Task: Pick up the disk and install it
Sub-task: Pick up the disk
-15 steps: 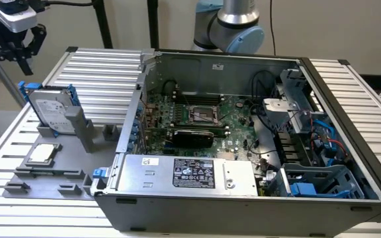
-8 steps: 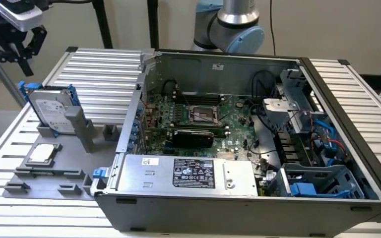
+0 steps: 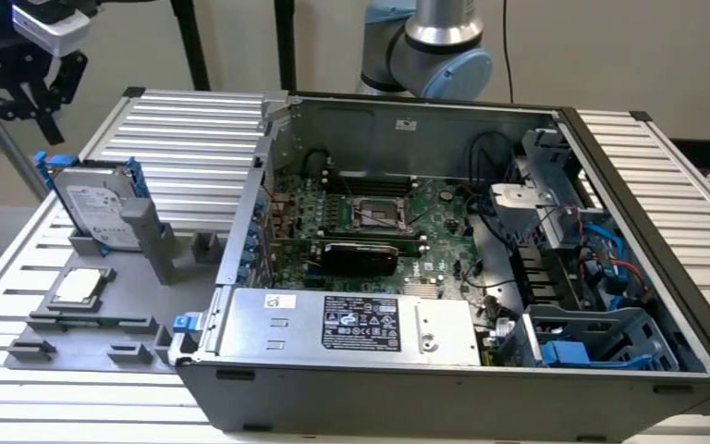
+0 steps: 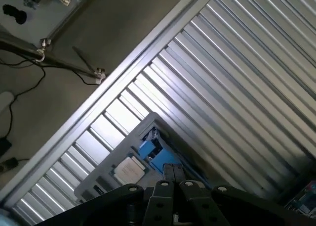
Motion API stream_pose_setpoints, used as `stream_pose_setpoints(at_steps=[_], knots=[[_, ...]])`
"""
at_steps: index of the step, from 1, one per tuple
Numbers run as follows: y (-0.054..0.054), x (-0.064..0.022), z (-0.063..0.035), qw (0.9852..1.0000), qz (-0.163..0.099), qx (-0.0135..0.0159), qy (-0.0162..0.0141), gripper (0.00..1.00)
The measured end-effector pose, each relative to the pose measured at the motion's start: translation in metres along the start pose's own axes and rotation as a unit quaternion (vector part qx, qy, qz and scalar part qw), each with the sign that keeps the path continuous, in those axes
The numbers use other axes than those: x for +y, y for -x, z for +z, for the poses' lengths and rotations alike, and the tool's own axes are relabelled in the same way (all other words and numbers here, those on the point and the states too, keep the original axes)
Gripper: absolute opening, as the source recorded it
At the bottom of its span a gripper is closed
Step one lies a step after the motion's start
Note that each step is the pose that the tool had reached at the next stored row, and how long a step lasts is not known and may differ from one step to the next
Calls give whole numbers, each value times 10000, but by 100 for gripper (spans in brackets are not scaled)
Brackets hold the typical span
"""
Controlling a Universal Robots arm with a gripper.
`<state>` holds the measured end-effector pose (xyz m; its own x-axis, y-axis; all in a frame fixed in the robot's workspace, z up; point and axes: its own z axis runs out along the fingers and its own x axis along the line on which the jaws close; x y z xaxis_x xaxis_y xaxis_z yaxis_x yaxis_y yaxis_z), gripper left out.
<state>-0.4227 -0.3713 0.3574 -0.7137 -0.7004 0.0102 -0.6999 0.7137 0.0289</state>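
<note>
In the exterior view the end effector hangs at the upper left, above the corner of the ribbed metal surface and well apart from everything on it; it is closed. Below it the disk stands upright on its edge in a grey holder, its white label facing the camera and the blue carrier showing along its top and sides. The air above its upper edge is open. A small square chip lies flat on the same holder, nearer the camera. Just to the exterior view's right of the holder sits the open computer case. Its near left wall rises close beside the holder, and a blue-lined bay is in its near right corner. In the wrist view the end effector looks down on the surface, whose long edge runs diagonally with bare floor beyond it. The holder lies near that edge, with the blue of the disk and the pale chip on it.
</note>
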Motion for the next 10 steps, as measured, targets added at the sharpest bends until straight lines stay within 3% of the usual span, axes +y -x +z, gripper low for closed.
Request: stream_pose_setpoints(at_steps=[5, 10], knots=[[0, -1, 18, 9990, -455, 13, -5, 0], [0, -1, 37, 9958, -912, 26, -9, 0]])
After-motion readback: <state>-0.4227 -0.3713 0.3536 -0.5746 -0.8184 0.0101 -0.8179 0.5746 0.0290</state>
